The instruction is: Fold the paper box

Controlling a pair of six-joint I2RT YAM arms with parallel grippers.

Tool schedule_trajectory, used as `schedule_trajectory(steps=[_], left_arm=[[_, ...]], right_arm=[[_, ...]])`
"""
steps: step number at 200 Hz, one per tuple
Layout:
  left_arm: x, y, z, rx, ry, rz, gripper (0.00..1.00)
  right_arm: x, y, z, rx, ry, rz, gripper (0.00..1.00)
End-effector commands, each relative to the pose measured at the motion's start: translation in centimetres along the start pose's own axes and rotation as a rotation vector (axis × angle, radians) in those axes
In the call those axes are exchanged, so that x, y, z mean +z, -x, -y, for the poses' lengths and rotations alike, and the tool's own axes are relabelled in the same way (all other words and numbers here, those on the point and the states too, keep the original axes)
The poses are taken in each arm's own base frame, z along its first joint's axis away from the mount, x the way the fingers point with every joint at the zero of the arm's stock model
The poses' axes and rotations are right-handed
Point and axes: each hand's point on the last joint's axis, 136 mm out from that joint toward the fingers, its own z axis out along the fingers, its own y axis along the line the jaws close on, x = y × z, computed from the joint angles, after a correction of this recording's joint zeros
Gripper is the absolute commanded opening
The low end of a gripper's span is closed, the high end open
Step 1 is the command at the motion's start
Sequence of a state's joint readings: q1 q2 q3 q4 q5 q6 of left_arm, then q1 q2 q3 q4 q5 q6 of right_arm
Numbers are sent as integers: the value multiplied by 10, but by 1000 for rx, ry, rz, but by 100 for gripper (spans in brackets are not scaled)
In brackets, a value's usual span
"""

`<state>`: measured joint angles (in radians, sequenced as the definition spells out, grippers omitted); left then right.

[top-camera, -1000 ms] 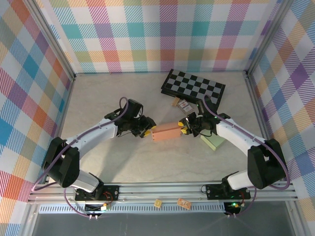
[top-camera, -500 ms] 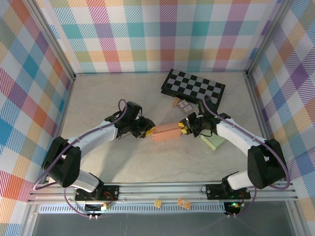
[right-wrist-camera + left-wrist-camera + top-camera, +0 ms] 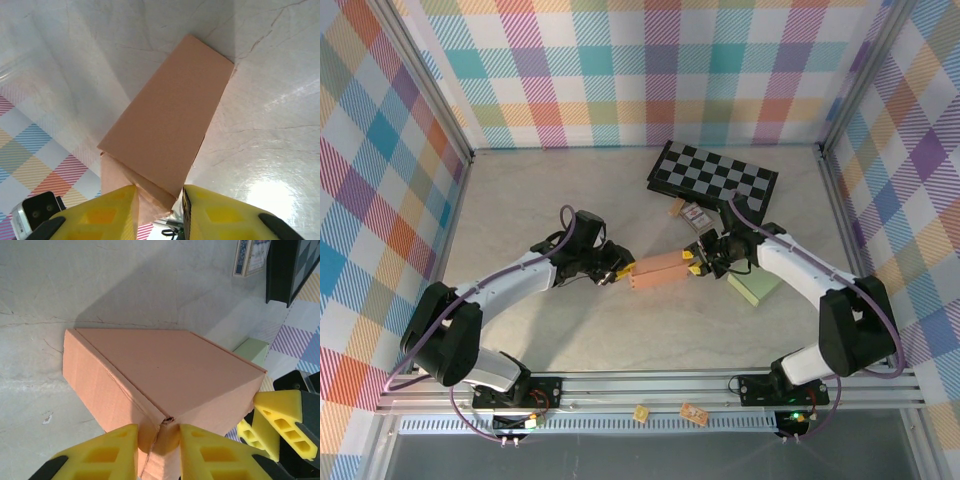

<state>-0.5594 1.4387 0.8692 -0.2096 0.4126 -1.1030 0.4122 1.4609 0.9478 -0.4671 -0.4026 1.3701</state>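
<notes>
The paper box (image 3: pixel 658 268) is a salmon cardboard box, folded shut, lying mid-table between both arms. My left gripper (image 3: pixel 618 270) is at its left end. In the left wrist view the box (image 3: pixel 165 375) stretches away from the gripper (image 3: pixel 157 452), whose yellow fingers (image 3: pixel 105 457) pinch the near corner flap. My right gripper (image 3: pixel 692 262) is at the box's right end. In the right wrist view the gripper (image 3: pixel 160 215) is closed around the end flap of the box (image 3: pixel 170 115). The right gripper's yellow fingers (image 3: pixel 277 422) also show past the box's far end in the left wrist view.
A black-and-white checkerboard (image 3: pixel 713 177) lies at the back right, with small card packets (image 3: pixel 692 213) just in front of it. A pale green pad (image 3: pixel 754 288) sits under the right arm. Two small tags (image 3: pixel 695 411) rest on the front rail. Plaid walls enclose the table.
The left gripper's jaws have closed in on the box's left corner. The box and both grippers have barely moved, and the box sits as tilted as before.
</notes>
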Motion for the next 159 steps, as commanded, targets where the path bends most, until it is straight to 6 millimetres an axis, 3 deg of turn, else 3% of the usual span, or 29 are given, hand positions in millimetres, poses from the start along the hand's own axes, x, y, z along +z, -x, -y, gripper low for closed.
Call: schedule_trajectory(steps=[1,77,132,159], left_arm=[[7,-7,-17,9,31,-53,22],[10,-10,-36,49,87,-64,19],[-17,-2,18,87,-38,-19,30],[-22,-11,19,36,-71,-49,31]], right_arm=[[8,3,49,80,-195,1,29],[17,7,53,76,-267,-20,29],[12,7,44,63,-240,-10,29],[13,8,41,65,-238,-5,29]])
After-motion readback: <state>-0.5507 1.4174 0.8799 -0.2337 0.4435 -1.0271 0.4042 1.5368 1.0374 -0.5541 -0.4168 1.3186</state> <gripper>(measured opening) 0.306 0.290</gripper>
